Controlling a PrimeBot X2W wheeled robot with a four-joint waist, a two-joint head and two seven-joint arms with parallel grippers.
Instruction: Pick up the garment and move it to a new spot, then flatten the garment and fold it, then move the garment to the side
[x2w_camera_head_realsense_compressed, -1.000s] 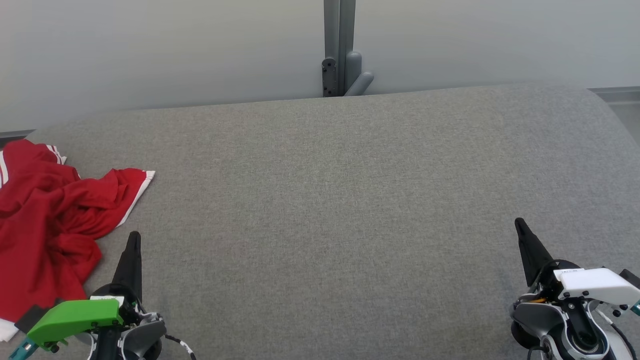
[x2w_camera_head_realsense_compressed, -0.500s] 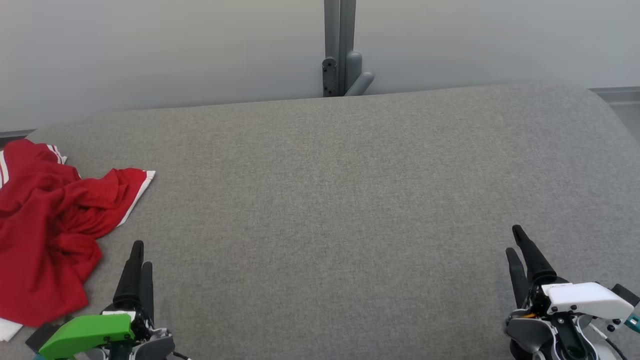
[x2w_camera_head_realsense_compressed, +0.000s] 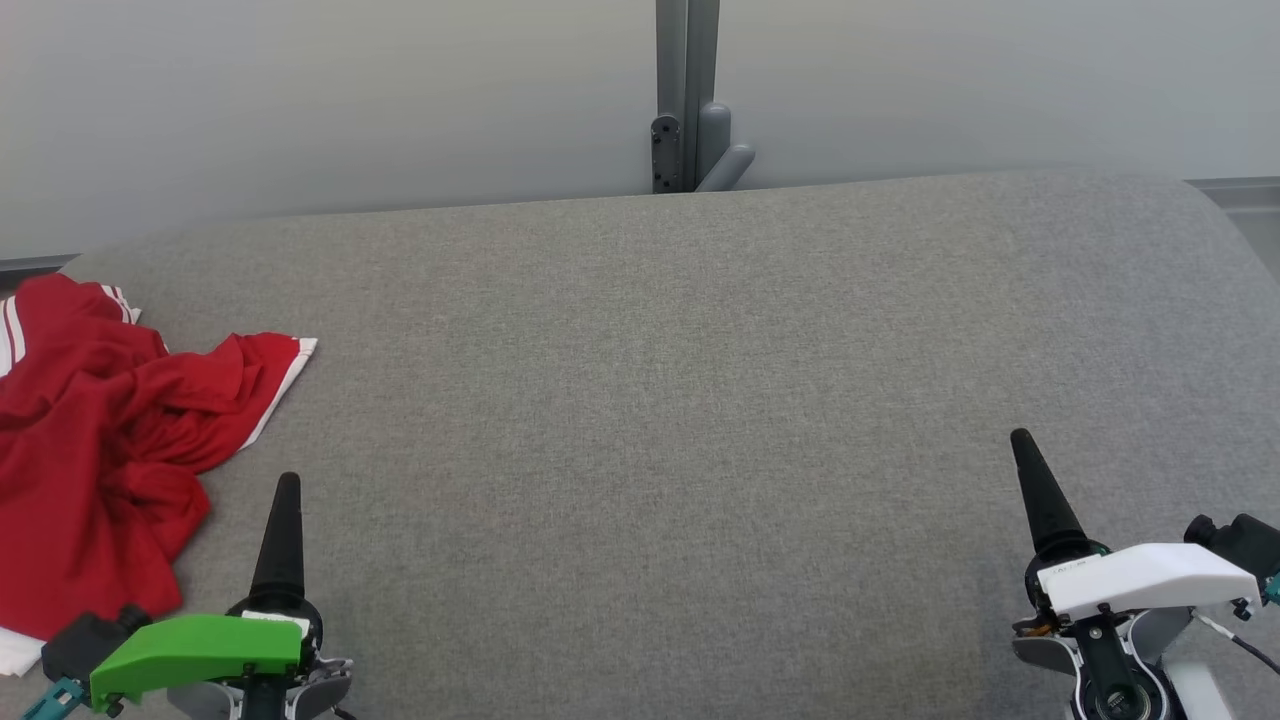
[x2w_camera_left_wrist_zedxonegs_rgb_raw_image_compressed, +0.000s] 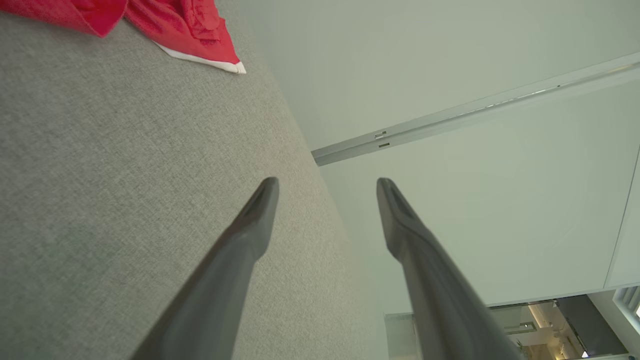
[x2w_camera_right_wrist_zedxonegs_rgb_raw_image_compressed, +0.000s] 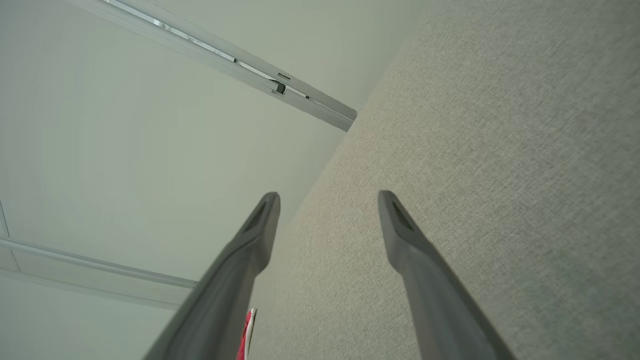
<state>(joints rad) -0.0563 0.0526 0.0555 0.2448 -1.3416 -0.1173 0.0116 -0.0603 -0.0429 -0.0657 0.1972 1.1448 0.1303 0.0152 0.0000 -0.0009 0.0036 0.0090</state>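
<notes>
The garment (x2w_camera_head_realsense_compressed: 90, 450) is a crumpled red top with white trim, lying in a heap at the far left of the grey padded surface (x2w_camera_head_realsense_compressed: 650, 400). Its white-edged hem (x2w_camera_left_wrist_zedxonegs_rgb_raw_image_compressed: 200, 50) shows at the top left of the left wrist view. My left gripper (x2w_camera_head_realsense_compressed: 287, 485) hovers just right of the heap's near end without touching it; the left wrist view shows it open (x2w_camera_left_wrist_zedxonegs_rgb_raw_image_compressed: 327, 182) and empty. At the lower right, far from the garment, is my right gripper (x2w_camera_head_realsense_compressed: 1020, 440), likewise open (x2w_camera_right_wrist_zedxonegs_rgb_raw_image_compressed: 328, 195) with nothing between its fingers. A sliver of the red garment (x2w_camera_right_wrist_zedxonegs_rgb_raw_image_compressed: 247, 330) peeks past its left finger.
A pale wall runs behind the grey surface, with a grey upright post and bracket (x2w_camera_head_realsense_compressed: 685, 100) at the back middle. The surface's far edge curves down at both ends. Its broad middle lies between the two grippers.
Both grippers went from shut to open and their wrists have rolled. The right gripper sits slightly higher in the view. The garment has not moved; the view shifted a little.
</notes>
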